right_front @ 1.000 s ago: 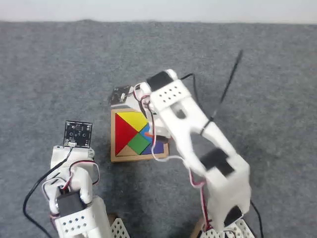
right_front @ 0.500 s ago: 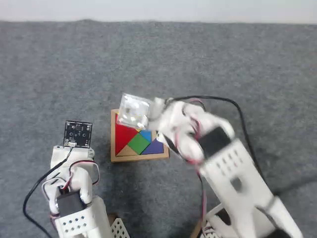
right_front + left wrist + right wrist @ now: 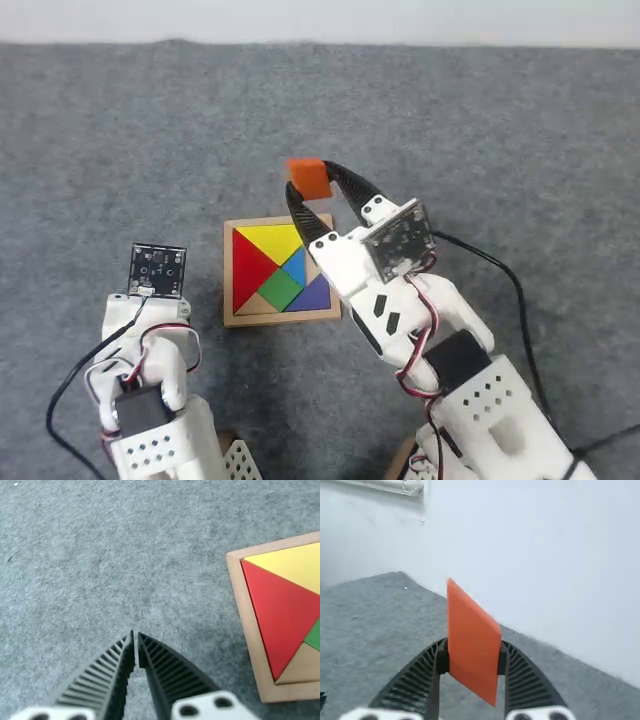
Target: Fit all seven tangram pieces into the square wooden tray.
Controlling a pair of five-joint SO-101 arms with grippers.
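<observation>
right hand risen off tray, gripping orange piece; tray holds five coloured pieces; left hand clenched empty.

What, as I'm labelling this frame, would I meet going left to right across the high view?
First the left arm → square wooden tray → right arm's wrist camera board. The orange piece in the right gripper overlaps the tray's span, so I leave it out.

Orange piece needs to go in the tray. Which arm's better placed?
Right, probably. The right gripper is shut on the orange piece, held up near the tray. The left gripper is shut, empty, over the carpet beside the tray; it would need a handover.
</observation>
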